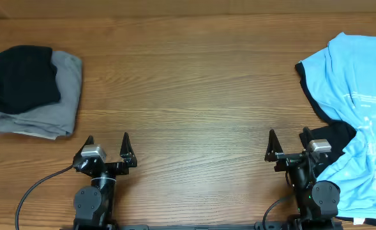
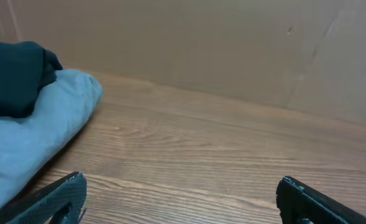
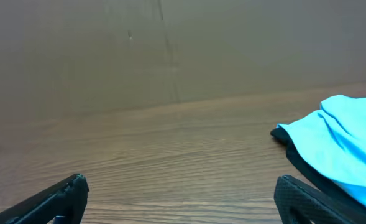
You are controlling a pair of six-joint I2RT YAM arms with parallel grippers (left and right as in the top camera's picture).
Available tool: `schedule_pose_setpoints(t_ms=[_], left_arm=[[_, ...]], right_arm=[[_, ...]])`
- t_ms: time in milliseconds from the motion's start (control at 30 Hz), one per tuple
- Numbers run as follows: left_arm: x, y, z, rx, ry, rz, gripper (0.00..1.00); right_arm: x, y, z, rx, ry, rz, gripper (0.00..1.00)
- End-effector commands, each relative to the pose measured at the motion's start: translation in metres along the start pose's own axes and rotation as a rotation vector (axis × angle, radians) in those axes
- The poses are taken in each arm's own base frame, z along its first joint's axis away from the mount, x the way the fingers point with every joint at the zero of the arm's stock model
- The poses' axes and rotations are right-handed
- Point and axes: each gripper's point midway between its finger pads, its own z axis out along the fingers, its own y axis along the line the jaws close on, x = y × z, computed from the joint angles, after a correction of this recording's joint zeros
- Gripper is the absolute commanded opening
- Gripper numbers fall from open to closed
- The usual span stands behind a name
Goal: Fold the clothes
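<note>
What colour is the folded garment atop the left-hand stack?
Black: the folded black garment tops a folded grey garment; best in overhead view.

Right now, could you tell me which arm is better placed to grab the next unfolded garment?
Right. The open right gripper sits beside the crumpled light blue tee; the left gripper, also open, is across the table near the folded stack.
</note>
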Motion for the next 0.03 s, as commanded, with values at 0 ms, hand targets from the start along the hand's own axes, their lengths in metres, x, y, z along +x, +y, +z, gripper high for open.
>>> schedule_pose_setpoints(t_ms=[0], left_arm=[[-0.0009,0.0009,-0.0002,-0.001,-0.008,-0.015,1.00]], right_arm=[[0.0015,-0.0016,0.0002,0.004,-0.004,-0.004,1.00]])
